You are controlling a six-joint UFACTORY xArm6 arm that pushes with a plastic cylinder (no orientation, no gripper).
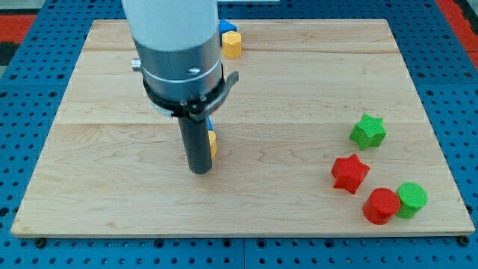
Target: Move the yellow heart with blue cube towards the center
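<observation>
Pale wood-grain board [299,82]; matte dark rod tool, gripless, tip [199,170] touching mostly-hidden yellow heart [213,143].

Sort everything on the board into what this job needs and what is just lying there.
Job:
- yellow heart, a sliver showing at the rod's right
- blue cube, mostly hidden behind the rod
- my tip, just below-left of both

Lying about:
- yellow block and blue block, top edge
- green star
- red star
- red cylinder
- green cylinder
</observation>
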